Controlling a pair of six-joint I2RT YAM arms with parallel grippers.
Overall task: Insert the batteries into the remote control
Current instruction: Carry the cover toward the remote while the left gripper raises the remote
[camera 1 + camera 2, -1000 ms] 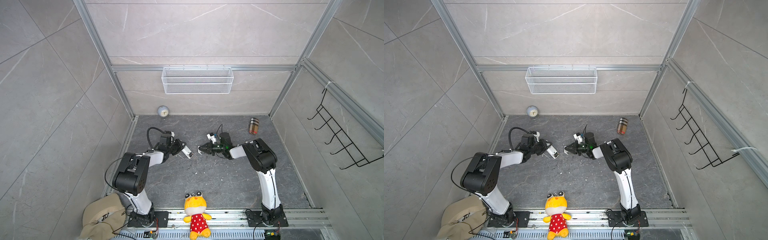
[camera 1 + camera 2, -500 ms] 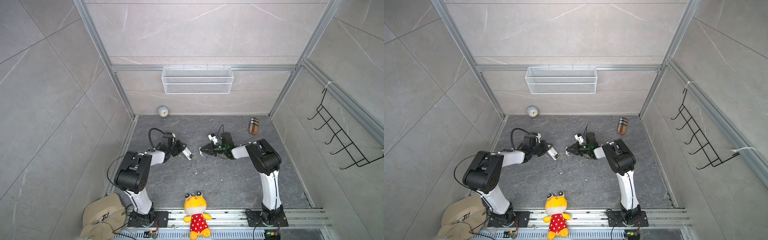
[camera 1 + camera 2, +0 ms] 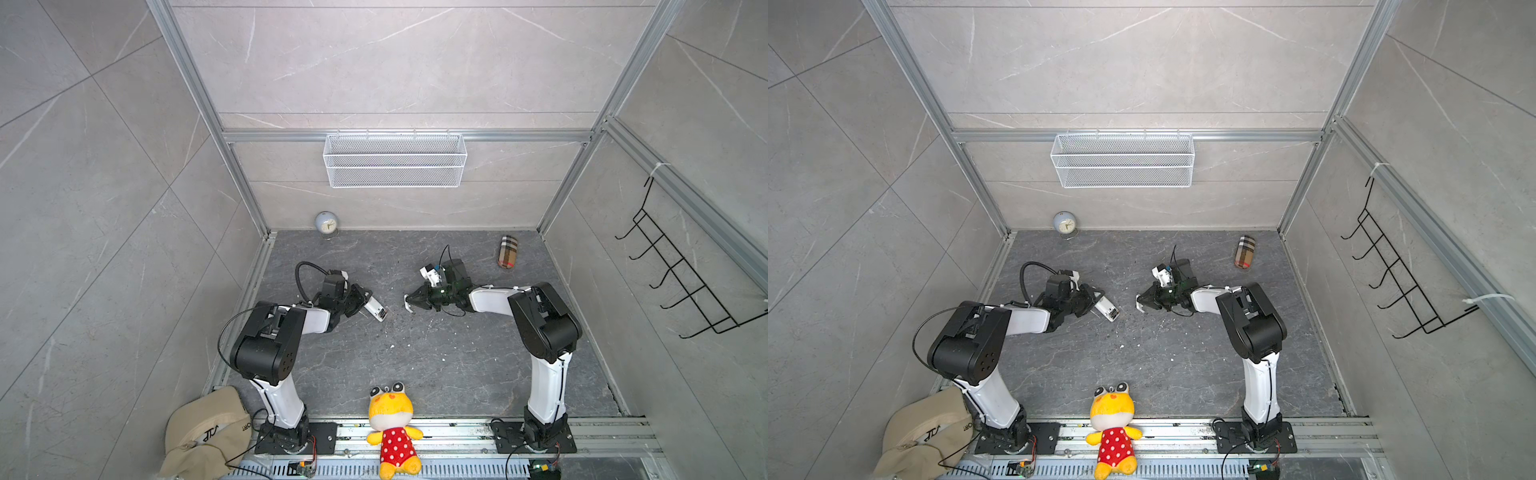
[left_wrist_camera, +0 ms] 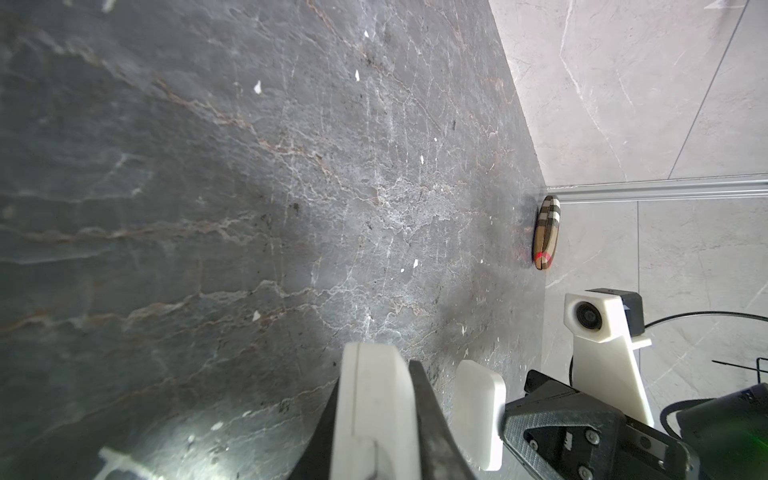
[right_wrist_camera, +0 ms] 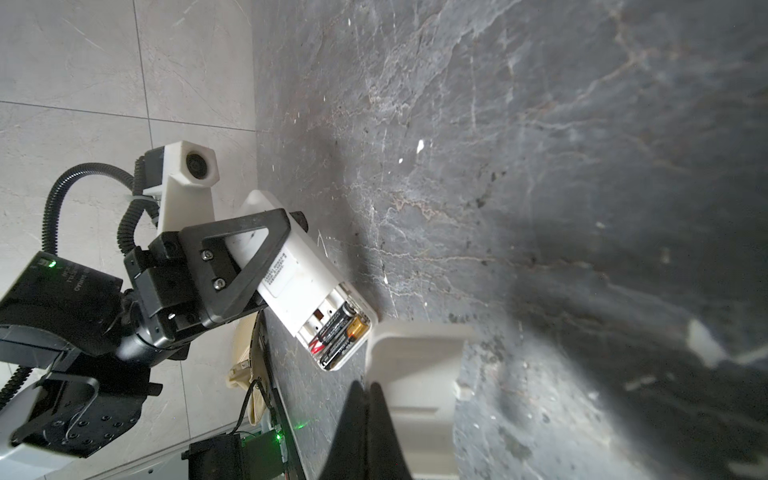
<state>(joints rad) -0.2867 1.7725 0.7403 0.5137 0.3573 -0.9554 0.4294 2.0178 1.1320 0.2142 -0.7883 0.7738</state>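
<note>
Clamped shut near one end of the remote control [image 3: 376,310]: the left gripper [image 3: 360,301], holding it clear of the right arm. From the left wrist view, only the remote's thin white edge between two dark fingers [image 4: 432,436], the rest cut off by the frame. Button face turned away in every view; plain back and label toward the right wrist camera.

Closed tight as well: the right gripper [image 5: 367,392], pinching the white cover piece [image 5: 415,365] by one edge. Pinch line itself masked behind the fingertips [image 5: 353,428]; lower part of the cover blurred and cut off.

Seated side by side in the open bay at the remote's free end: the batteries [image 5: 338,332], black with gold and red marks. Too small to pick out in both top views.

Remote left of the middle of the floor [image 3: 415,361], well apart from the cover, bare stone between.

Counted: two arms, two grippers, two batteries, one remote, one cover.

Farther out, one of each: clock [image 3: 326,224] at the back wall, plaid pouch [image 3: 508,252] near the back right corner, plush toy [image 3: 392,424] on the front rail, cap [image 3: 203,432] at front left, wire basket [image 3: 395,160] on the back wall, hook rack [image 3: 683,270] on the right wall. White specks across the floor, too small to count.
</note>
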